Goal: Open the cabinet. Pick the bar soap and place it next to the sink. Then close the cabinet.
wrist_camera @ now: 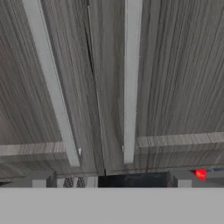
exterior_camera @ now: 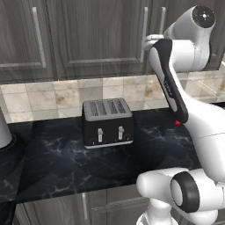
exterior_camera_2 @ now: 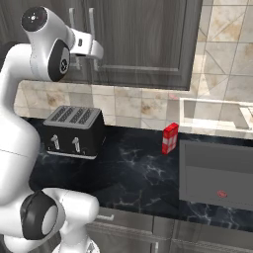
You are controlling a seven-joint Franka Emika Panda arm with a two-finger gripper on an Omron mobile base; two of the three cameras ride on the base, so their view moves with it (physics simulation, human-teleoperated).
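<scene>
Step one, opening the cabinet: doors shut, fingers spread wide, holding nothing. Door seam dead ahead of fingers; the two bar handles flank it. Next: centre on one handle, close, pull. Bar soap presumably inside. Sink lies off right on the bench.

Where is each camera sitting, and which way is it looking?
Left base view: behind the arm on its left, looking forward and down at the toaster and shut cabinet; the white arm rises on the right.
Right base view: behind on the right, facing the same toaster, red-and-white box and sink; the arm rises on the left.
Hand view: on the hand, facing the cabinet's two silver handles up close.
All three share the cabinet; both base views share the toaster.
</scene>
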